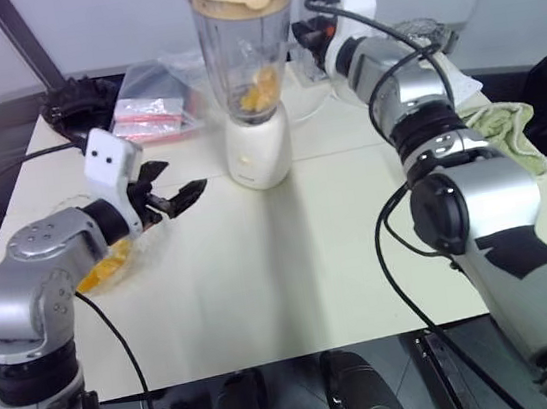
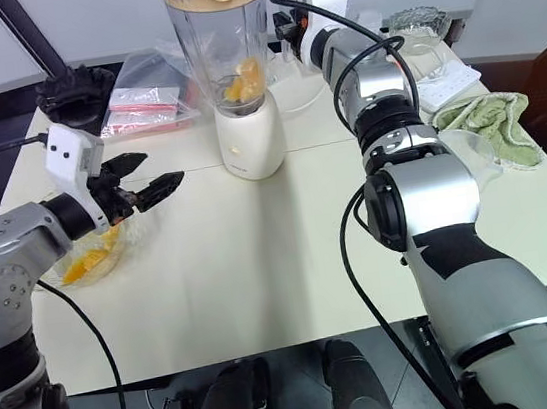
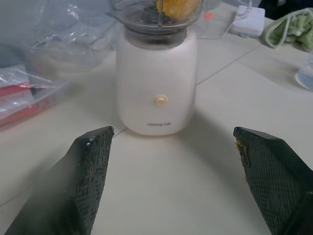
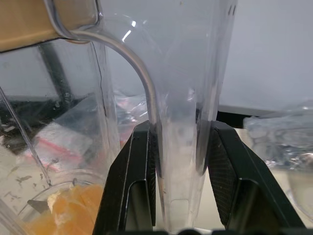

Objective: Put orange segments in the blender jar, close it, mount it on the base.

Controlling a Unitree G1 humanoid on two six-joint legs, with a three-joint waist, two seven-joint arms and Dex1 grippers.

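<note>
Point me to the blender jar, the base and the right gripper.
blender jar [image 1: 241,52], left eye view, clear wall below the lid.
base [image 1: 257,151], left eye view, cream front.
right gripper [image 4: 178,161], right wrist view, on the jar handle between its fingers.

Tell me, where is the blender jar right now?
The blender jar stands lidded on the base at the table's far middle, its handle between the right gripper's fingers; the open left gripper hovers nearer, leftward.

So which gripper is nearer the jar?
Right. The right gripper is shut on the jar's handle; the left gripper hangs open, apart from the jar, beside the base.
</note>
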